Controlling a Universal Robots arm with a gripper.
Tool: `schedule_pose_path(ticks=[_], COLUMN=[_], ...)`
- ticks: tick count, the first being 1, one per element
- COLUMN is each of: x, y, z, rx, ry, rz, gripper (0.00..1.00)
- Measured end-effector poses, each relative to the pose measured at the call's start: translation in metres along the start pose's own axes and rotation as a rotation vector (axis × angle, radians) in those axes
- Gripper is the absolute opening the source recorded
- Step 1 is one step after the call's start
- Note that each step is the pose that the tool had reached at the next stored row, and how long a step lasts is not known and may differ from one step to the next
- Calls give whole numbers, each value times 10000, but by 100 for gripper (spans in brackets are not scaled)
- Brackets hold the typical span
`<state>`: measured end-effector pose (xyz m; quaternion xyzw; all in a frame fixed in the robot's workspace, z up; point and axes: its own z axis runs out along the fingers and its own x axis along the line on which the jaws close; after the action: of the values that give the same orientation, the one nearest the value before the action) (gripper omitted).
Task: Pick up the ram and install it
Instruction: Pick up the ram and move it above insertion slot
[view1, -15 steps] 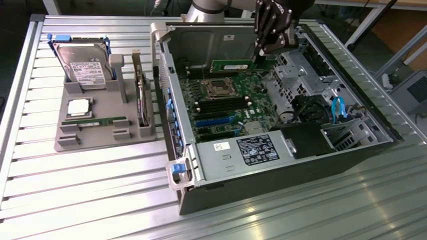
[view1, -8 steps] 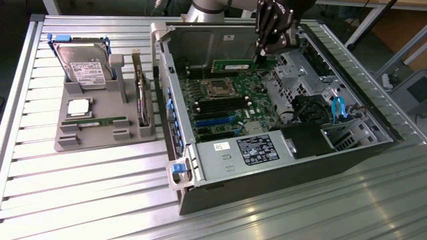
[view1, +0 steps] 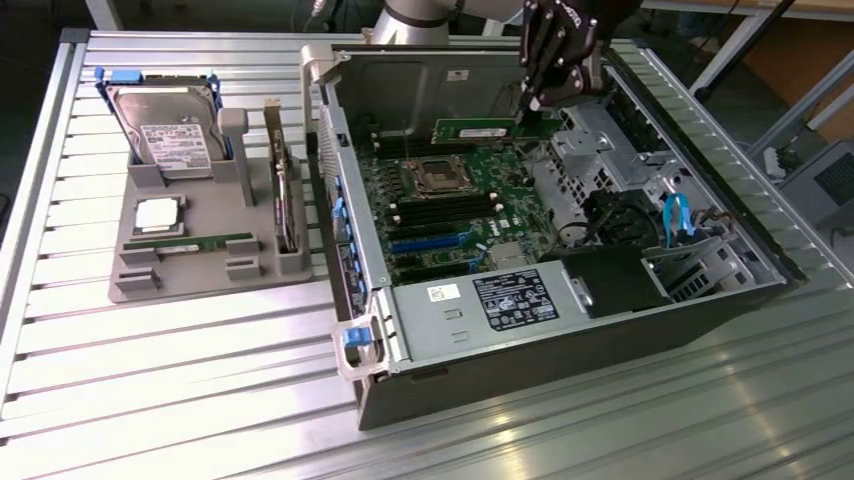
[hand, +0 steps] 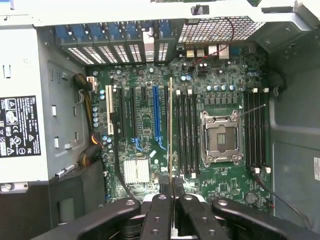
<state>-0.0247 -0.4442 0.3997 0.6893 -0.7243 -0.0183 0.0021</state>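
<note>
The ram (view1: 477, 130) is a narrow green stick hanging level over the far end of the open computer case (view1: 694, 310). My gripper (view1: 545, 105) is shut on one end of it. In the wrist view the ram (hand: 171, 130) shows edge-on as a thin line running out from between my fingertips (hand: 171, 200). It hovers above the motherboard (hand: 145, 125), beside the black memory slots (hand: 186, 132) that flank the processor socket (hand: 220, 137). A second identical ram stick (view1: 200, 243) lies flat in the grey holder tray (view1: 134, 270).
The tray at the exterior view's left also holds a hard drive (view1: 167, 130), a square silver processor (view1: 158, 212) and an upright expansion card (view1: 283, 190). Inside the case sit the power supply (view1: 501, 300), drive cage and blue cables (view1: 677, 218). Case walls surround the board.
</note>
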Motion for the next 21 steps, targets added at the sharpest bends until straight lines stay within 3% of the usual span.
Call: schedule_pose_path(ticks=[8,15,21], x=[-368,-378,-375], y=[19,18,13], z=[8,8,163], rx=[0,-6,-5], ry=[1,8,7], rz=[1,-243,-247], gripper=[11,11,11])
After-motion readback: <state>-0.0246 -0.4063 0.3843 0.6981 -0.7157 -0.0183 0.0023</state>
